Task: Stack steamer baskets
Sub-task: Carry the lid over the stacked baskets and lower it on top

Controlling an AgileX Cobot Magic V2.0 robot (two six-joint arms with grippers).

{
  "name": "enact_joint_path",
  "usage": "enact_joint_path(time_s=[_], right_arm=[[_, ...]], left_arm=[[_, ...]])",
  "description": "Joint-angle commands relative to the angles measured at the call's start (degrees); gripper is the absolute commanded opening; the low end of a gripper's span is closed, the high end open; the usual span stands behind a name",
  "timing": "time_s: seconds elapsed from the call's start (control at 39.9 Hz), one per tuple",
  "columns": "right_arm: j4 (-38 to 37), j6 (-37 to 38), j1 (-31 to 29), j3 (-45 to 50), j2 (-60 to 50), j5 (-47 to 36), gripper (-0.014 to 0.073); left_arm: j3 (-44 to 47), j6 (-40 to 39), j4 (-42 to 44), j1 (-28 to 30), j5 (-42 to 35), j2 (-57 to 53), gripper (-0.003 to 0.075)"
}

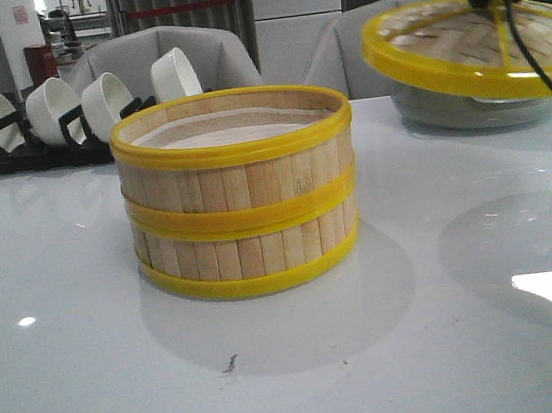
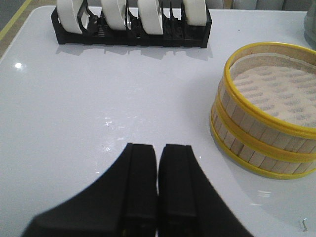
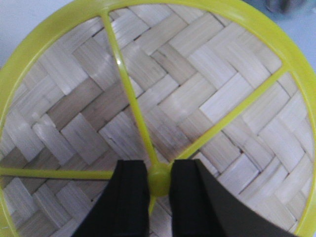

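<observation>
Lid held aloft at the far right; two baskets already stacked at centre.

Stacked squarely: upper steamer basket on lower steamer basket, mid-table, rims aligned, pale liner showing inside the top one. Right gripper clamped on the yellow centre knob of the woven lid, tilted in the air above the grey pot. Left gripper empty, jaws together, high over the table to the left of the stack. Likely next: carry the lid left and nearer, level it out, centre it over the top rim, lower straight down, release only once seated. Worth keeping clear of the bowl rack at the far left.
</observation>
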Motion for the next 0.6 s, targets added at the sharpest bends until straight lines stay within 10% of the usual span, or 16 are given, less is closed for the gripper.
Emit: enact_joint_path(time_s=[0.0, 0.58], right_arm=[[0.1, -0.5, 4.2, -6.7, -2.1, -1.3, 0.0022], [4.6, -5.7, 20.6, -27.3, 14.1, 3.8, 0.0022]], left_arm=[[-1.6, -0.5, 0.4, 0.2, -4.4, 0.0, 0.0095], [-1.6, -0.5, 0.4, 0.2, -4.4, 0.0, 0.0095]])
